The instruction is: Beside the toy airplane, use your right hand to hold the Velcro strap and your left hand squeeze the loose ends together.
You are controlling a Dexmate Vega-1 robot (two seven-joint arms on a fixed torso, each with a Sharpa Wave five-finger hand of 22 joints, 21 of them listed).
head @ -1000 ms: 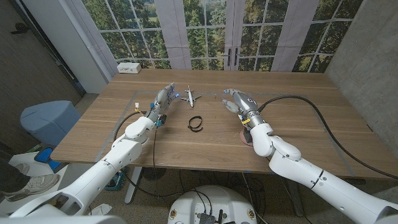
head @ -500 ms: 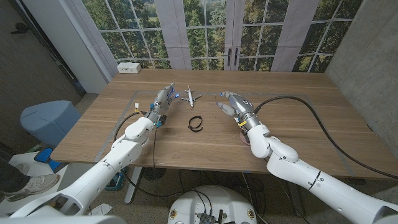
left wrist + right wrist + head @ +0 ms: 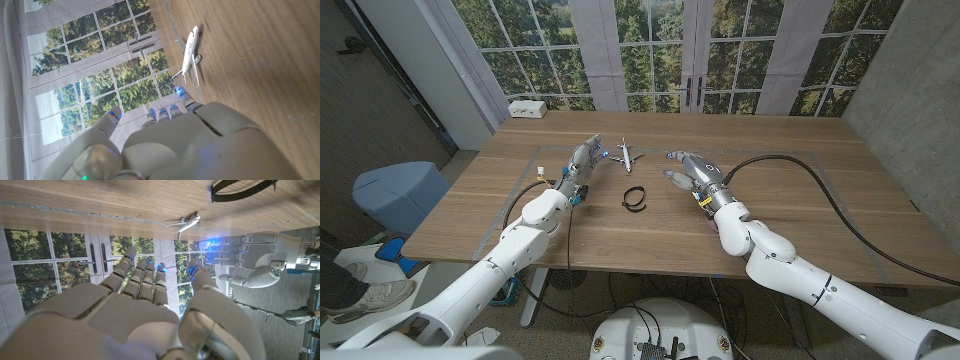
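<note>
While untouched, Velcro strap [image 3: 635, 198] lies between both hands' fingers [image 3: 672, 166] (apart).

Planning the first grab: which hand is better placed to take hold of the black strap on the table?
Right. The right hand is open, fingers pointing toward the back of the table; the left hand waits open beside the toy airplane.

Right hand [image 3: 145, 315] fingers spread, Velcro strap [image 3: 242, 188], toy airplane [image 3: 186, 223], left hand [image 3: 252, 260]

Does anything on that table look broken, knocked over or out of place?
Nothing stands out. The toy airplane sits upright on the wooden table, the black Velcro strap lies nearby as an open loop, and the left hand and right hand hold nothing.
</note>
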